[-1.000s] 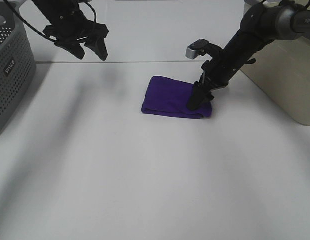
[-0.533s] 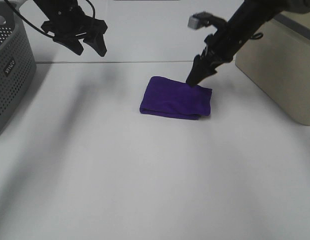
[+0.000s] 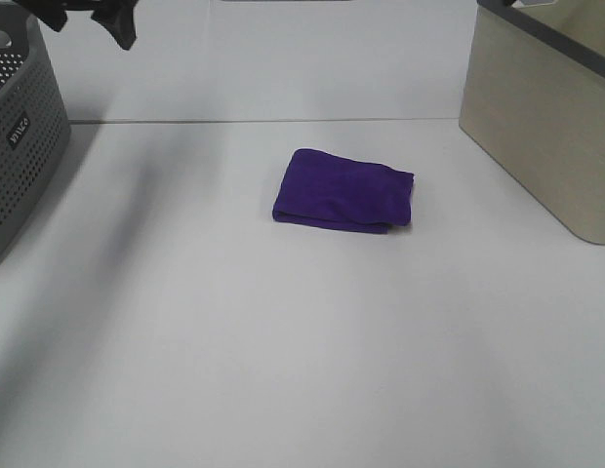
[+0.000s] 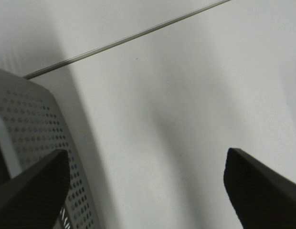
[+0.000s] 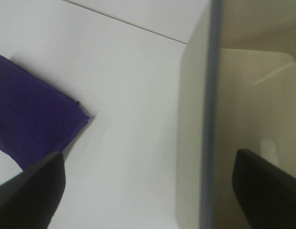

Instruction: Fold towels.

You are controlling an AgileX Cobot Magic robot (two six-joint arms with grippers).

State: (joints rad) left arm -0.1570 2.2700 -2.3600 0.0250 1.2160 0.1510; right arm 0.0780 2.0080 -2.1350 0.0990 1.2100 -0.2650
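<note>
While both arms sit pulled up and away, I read the fold as basically finished: the purple towel (image 3: 343,190) lies on the white tabletop (image 3: 283,341) as a compact rectangle, layers stacked, doubled edge visible along the near side, nothing touching it. It sits around the middle of the tabletop, toward the back, well apart from the grey perforated basket (image 3: 20,136) on the left and nearer to, but clear of, the beige bin (image 3: 537,136) on the right. My left hand (image 4: 148,191) is spread wide with nothing between its fingers; its wrist view shows bare tabletop and the basket wall (image 4: 38,133), and in the high view only its tips (image 3: 93,15) poke in at the top left corner. My right hand (image 5: 153,191) is also wide apart and holding nothing; its camera looks down on one corner of the towel (image 5: 28,109) and the bin's rim (image 5: 210,119). It is out of the high view. No tag visible from here. Judging from this, nothing is left on this towel except maybe neatening the slightly uneven right edge; I can't tell whether the basket holds more towels.
</note>
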